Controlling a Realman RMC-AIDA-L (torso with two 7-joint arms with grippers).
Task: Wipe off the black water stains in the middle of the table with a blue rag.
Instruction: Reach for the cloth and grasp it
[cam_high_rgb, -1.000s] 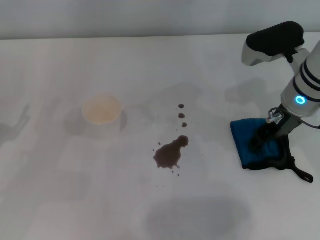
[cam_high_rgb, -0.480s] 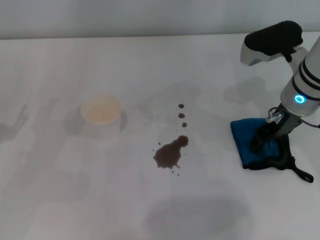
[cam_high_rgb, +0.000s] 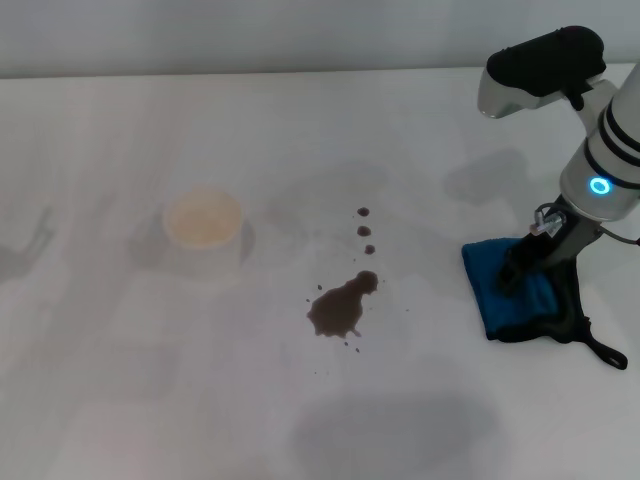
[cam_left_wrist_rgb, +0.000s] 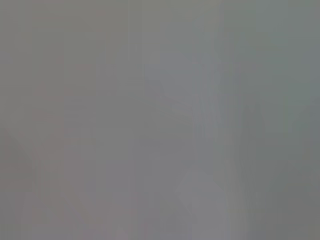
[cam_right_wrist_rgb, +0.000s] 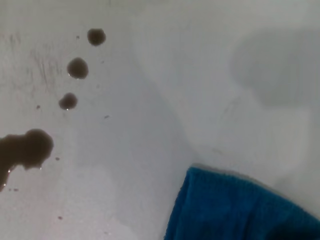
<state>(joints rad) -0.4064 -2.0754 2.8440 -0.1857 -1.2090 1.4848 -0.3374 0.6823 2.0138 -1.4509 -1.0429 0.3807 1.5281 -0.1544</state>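
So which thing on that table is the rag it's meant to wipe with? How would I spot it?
Start at the white table and go to the robot's right side, where the right gripper comes down. Beneath it lies the blue rag, folded, with black trim. It is the only bright blue thing: the black water stains sit mid-table and the pale cup lies beyond them.

Pale wall (cam_high_rgb: 250, 35) behind, soft shadows

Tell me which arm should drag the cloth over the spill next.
Right. The right hand is already down on the folded bright blue rag, which lies to the robot's right of the dark brown-black liquid stains on the white table. The left arm appears in no view.
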